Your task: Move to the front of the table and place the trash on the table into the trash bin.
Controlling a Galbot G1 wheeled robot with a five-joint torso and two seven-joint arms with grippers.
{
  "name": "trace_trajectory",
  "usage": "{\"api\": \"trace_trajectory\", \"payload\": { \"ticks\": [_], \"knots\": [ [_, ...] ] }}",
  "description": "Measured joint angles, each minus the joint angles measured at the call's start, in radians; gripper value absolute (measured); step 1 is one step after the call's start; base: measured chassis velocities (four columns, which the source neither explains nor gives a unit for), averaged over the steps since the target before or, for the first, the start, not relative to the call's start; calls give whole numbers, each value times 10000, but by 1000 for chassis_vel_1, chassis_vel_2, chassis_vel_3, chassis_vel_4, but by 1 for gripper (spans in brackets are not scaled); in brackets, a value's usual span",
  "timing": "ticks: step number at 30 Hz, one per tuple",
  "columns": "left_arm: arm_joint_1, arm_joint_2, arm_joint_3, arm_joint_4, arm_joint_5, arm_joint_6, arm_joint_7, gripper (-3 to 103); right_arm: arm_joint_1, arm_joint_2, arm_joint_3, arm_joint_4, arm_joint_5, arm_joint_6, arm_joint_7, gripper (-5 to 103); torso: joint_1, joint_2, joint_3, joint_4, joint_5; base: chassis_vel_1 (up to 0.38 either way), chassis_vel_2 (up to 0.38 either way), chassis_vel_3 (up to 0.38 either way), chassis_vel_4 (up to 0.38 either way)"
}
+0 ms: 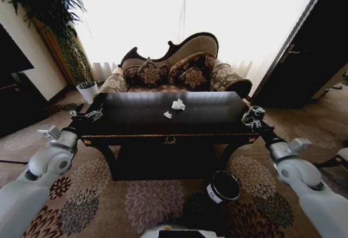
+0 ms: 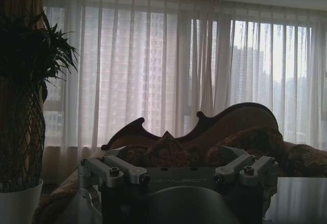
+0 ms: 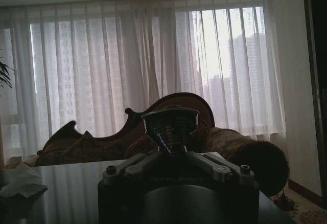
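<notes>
Two crumpled white paper wads (image 1: 175,107) lie near the middle of the dark glossy counter (image 1: 217,119), touching or nearly so. The right claw (image 1: 254,116) hovers at the counter's right front corner, clamped on one dark shiny round piece (image 3: 170,123). The left claw (image 1: 87,115) hangs at the left front corner, spread wide with nothing between its fingers. One black trash bin (image 1: 223,187) stands on the carpet in front of the counter, right of centre.
</notes>
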Motion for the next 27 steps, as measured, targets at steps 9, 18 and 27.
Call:
{"api": "trace_trajectory", "payload": {
  "ticks": [9, 18, 27],
  "knots": [
    [0, 0, 0, 0, 0, 0, 0, 100, -1563, 1288, 911, -230, -636, 750, -283, 0, 0, 0, 1, -2, 4, 0, 0, 0, 0],
    [-1, 0, 0, 0, 0, 0, 0, 100, -1797, 2801, 382, -1022, -1823, 1490, -387, 0, 2, 0, 2, -1, 1, 0, 0, 0, 0],
    [0, 0, 0, 0, 0, 0, 0, 100, -1350, 3950, -596, -2815, -3238, 1925, -290, 0, 1, -1, 2, 0, 0, 0, 0, 0, 0]
  ]
}}
